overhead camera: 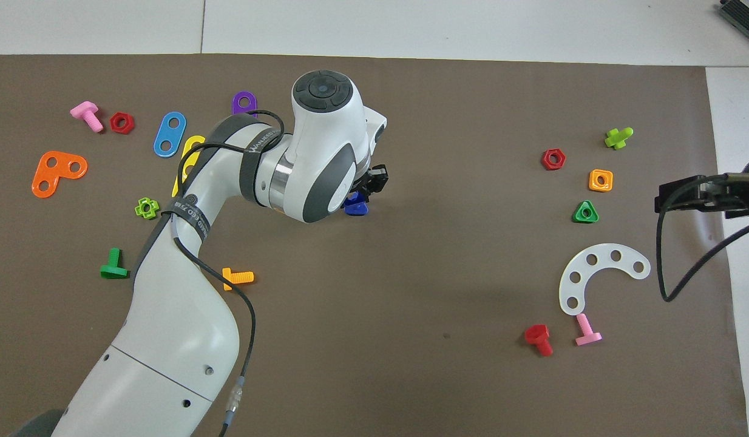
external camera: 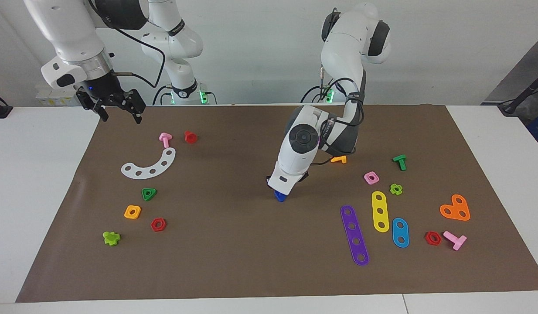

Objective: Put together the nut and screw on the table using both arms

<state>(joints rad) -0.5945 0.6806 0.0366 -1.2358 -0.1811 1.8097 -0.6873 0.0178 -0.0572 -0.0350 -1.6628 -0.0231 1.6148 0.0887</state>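
White lettering on a dark band (overhead camera: 254, 147) around the left arm's forearm, too small to read, no other legible text

White jointed arms (external camera: 295, 152), black cables

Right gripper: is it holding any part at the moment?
No. The right gripper hangs open and empty above the mat's edge at the right arm's end, nothing between its fingers.
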